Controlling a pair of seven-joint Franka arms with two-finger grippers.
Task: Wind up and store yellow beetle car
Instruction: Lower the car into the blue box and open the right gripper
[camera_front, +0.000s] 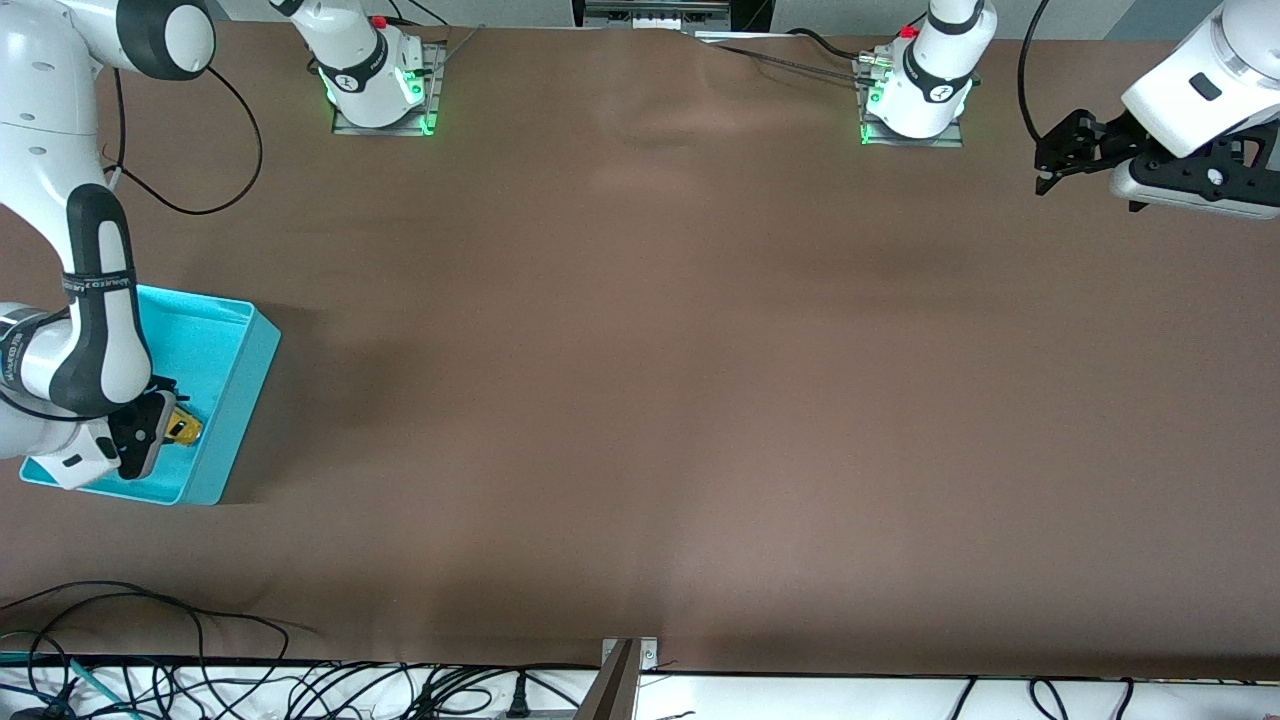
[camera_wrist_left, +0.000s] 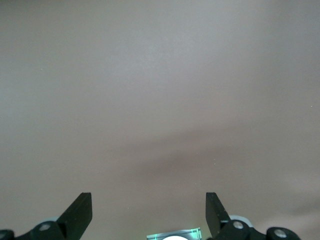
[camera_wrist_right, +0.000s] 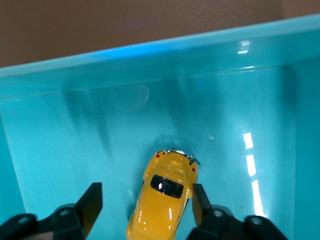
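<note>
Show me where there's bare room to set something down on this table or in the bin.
The brown table is bare between the turquoise bin and the left gripper, which waits open. The bin is crowded nearest the front camera: the right gripper, fingers open, straddles the yellow beetle car.

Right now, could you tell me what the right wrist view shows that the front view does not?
Only the right wrist view shows the right gripper open, its fingers either side of the yellow beetle car, one apart from it. Only the front view shows the left gripper waiting over the table. Both show the car in the turquoise bin.
</note>
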